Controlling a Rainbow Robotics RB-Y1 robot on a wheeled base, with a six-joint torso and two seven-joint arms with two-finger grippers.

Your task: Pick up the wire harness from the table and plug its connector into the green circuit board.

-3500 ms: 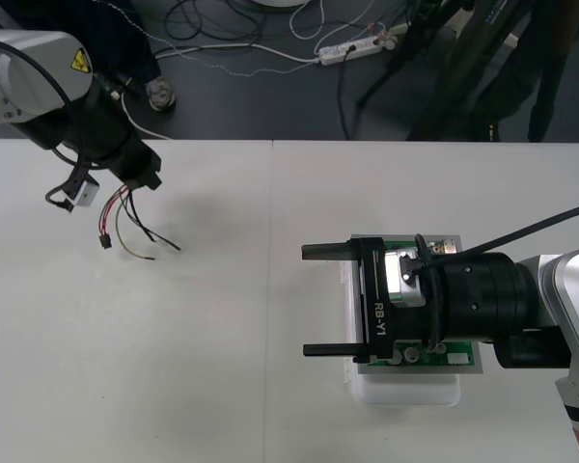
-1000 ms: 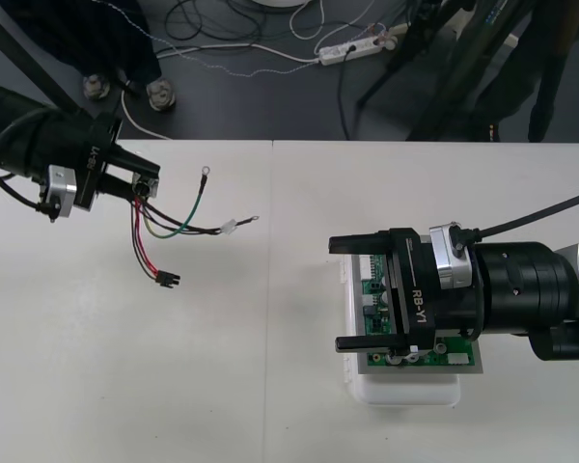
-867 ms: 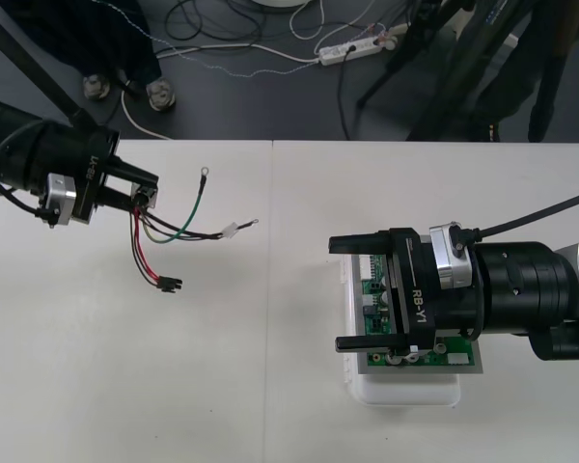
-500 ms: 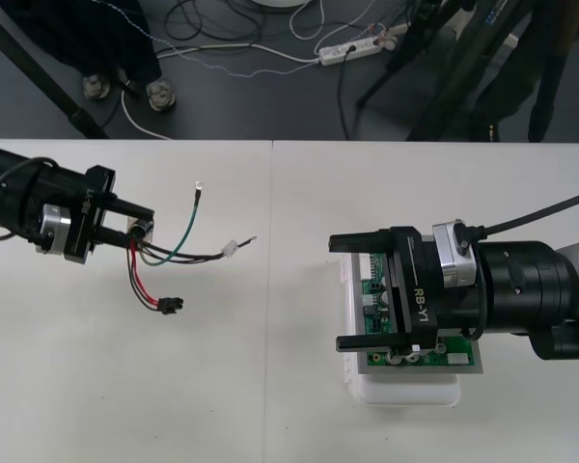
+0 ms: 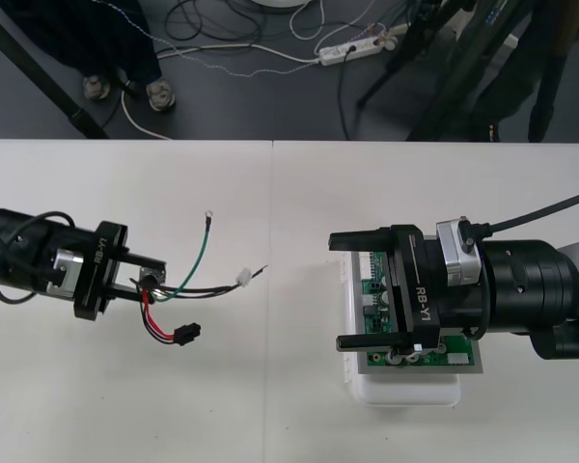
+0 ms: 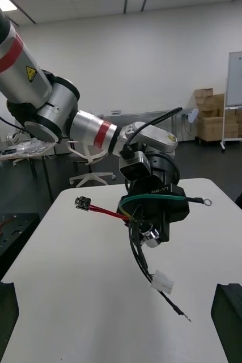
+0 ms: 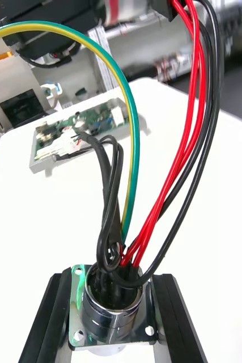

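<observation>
My left gripper [image 5: 143,288] is shut on the harness's round metal socket [image 7: 111,307], held above the left half of the table. The wires fan out toward the right: a green wire [image 5: 195,255] with a ring end, a black lead with a white tip [image 5: 243,278], and red and black wires ending in the small black plug [image 5: 185,334], which hangs free. The green circuit board [image 5: 371,290] on its white base [image 5: 405,392] lies at the right, partly under my open right gripper [image 5: 342,290]. In the right wrist view the left gripper [image 6: 153,211] faces me with the plug [image 6: 84,202] sticking out sideways.
A seam [image 5: 270,212] runs down the middle of the table between the two arms. In the left wrist view the board [image 7: 78,131] lies beyond the wires. Dark floor with cables and a power strip [image 5: 357,45] lies past the far edge.
My left arm has carried the harness from the far left of the table toward the near side and slightly right, with the wires swinging along. The right gripper has stayed open over the board.
</observation>
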